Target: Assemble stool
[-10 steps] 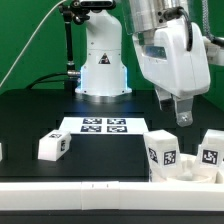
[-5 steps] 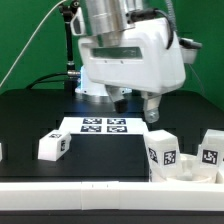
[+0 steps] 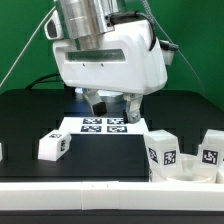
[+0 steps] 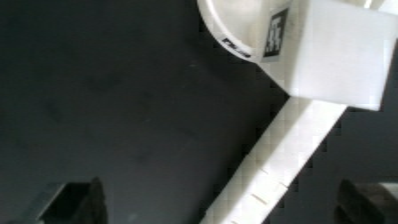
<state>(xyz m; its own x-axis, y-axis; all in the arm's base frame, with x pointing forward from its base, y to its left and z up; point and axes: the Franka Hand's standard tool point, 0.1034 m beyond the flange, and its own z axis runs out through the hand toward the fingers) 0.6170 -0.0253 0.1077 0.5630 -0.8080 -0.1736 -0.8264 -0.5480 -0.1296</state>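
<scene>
My gripper (image 3: 115, 107) hangs open and empty above the marker board (image 3: 104, 125), its two fingers spread apart. One white leg (image 3: 52, 146) lies on the black table at the exterior view's left. Two more tagged legs (image 3: 163, 152) (image 3: 208, 151) stand at the exterior view's right, with what looks like the round seat (image 3: 186, 172) low between them. In the wrist view the gripper (image 4: 222, 205) is wide open with nothing between the dark fingertips (image 4: 75, 200). A tagged leg (image 4: 329, 50) and a curved seat edge (image 4: 221, 25) show beyond it.
A long white border rail (image 3: 100, 190) runs along the table's front edge and crosses the wrist view (image 4: 299, 145) diagonally. The robot base (image 3: 85, 95) stands behind the marker board. A small white piece (image 3: 1, 150) is cut off at the exterior view's left edge.
The arm has swung toward the exterior view's left. The gripper moved from above the right-hand legs to above the marker board, still open and empty.
</scene>
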